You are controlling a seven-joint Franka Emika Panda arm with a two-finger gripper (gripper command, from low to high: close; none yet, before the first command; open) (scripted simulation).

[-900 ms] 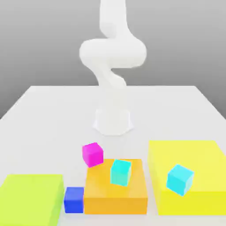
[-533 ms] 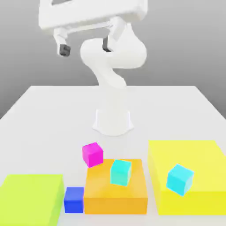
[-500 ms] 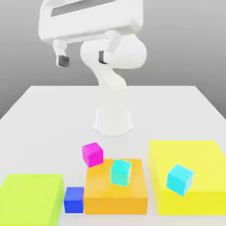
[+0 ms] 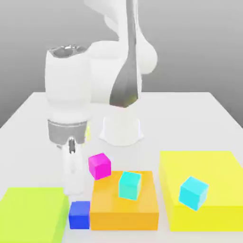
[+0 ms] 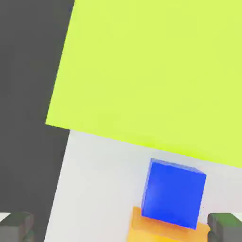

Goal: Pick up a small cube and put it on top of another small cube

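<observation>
The arm has come down from high above the bench (image 4: 42, 114) to hang low over its near edge, with the gripper (image 4: 72, 182) now just above and slightly behind the dark blue cube (image 4: 79, 214). In the hand view the two fingers (image 5: 226, 225) stand spread wide and released, holding nothing, and the dark blue cube (image 5: 173, 194) sits between them but much nearer one fingertip than the other. It looks like the approach to the pick is nearly done: what remains is a small sideways centring and a final drop before closing.

Compared with half a second back, the hand was up by the robot's shoulder with its fingers hanging in open air; now it is just short of the cube. None of the blocks has shifted. The dark blue cube rests on the bench, wedged between the lime block (image 4: 31, 213) and the orange block (image 4: 124, 209), touching or nearly touching the orange one, so the fingers will likely have little room on those sides.

The light cyan cube (image 4: 193, 192), the stacking target, lies tilted on the yellow block (image 4: 204, 171), well away from the fingers
</observation>
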